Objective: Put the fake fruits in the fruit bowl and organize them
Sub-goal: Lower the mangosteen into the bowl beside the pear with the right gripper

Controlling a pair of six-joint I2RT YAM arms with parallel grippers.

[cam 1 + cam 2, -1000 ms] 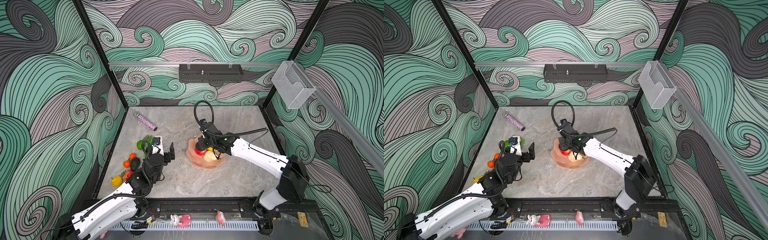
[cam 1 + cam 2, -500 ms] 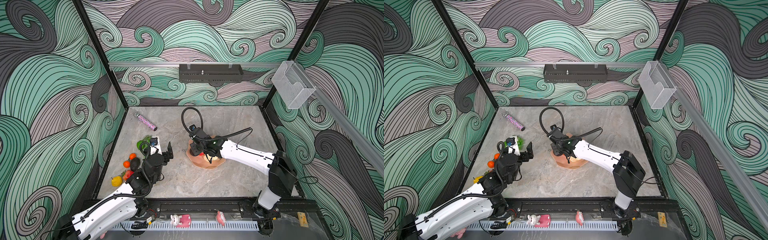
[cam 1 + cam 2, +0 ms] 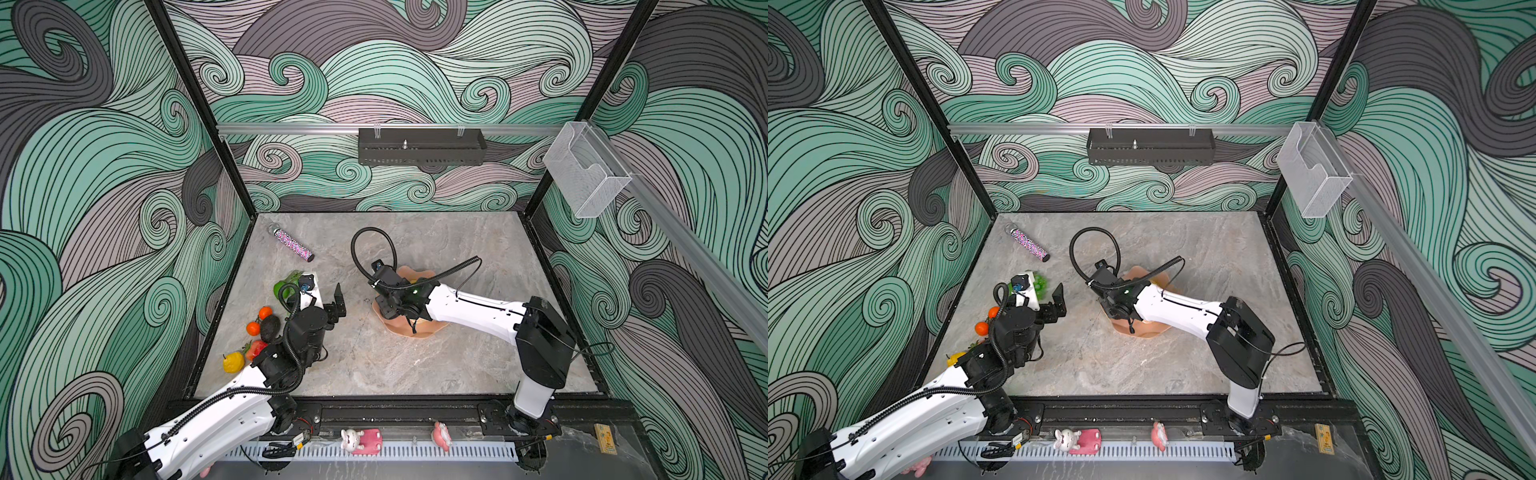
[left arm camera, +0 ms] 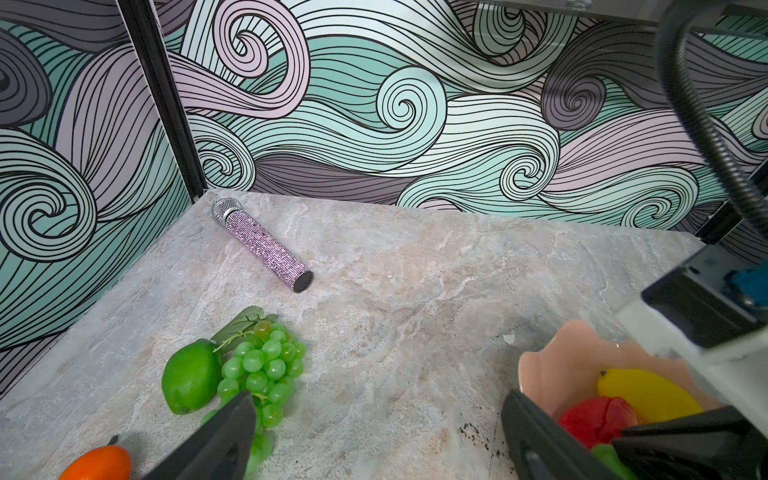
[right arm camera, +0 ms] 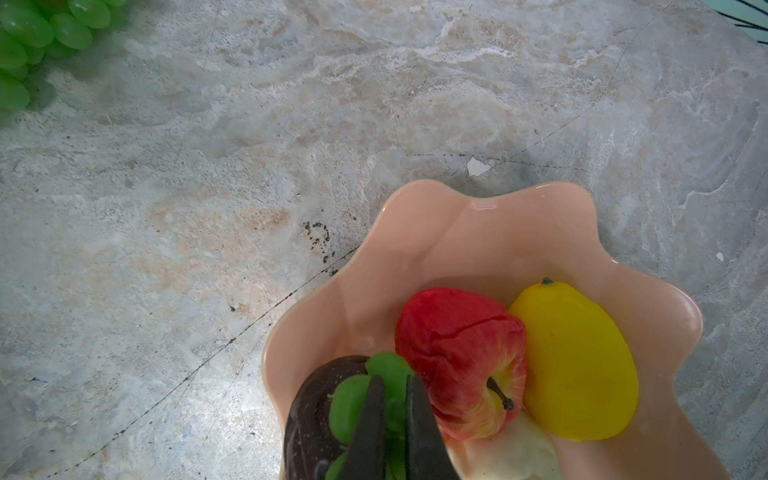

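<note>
- Walls [image 3: 395,75]: three sides of the enclosure, covered in a swirling wave print of teal, mauve and charcoal; joined by black frame posts [image 3: 199,108].
- Tabletop [image 3: 415,374]: grey-beige marbled slab, matt, marked with fine dark scratches and specks near the bowl.
- Rail [image 3: 291,129]: aluminium, run across the back wall; a black tray [image 3: 422,146] is hung from it.
- Mesh box [image 3: 586,174]: whitish-grey, mounted on the right-hand wall.
- Fruit bowl [image 3: 419,330]: salmon pink with a scalloped rim, set near the middle of the table, largely covered by the right arm in both top views.
- Bowl contents: red apple [image 5: 457,353], yellow lemon [image 5: 577,365] touching it, cream pear [image 5: 511,453], dark mangosteen [image 5: 311,415].
- Right gripper [image 5: 395,382]: lowered into the bowl, jaws pinched together on the mangosteen's green cap.
- Left gripper [image 4: 374,444]: jaws spread wide, nothing held, poised above bare table between the grape bunch [image 4: 266,365] and the bowl.
- Microphone [image 4: 262,245]: sparkly pink-purple, laid flat towards the back left corner.
- Loose fruit along the left edge: lime [image 4: 189,376] touching the grapes; two oranges [image 3: 265,312], avocado [image 3: 270,327], a red fruit [image 3: 257,348], second lemon [image 3: 233,362].
</note>
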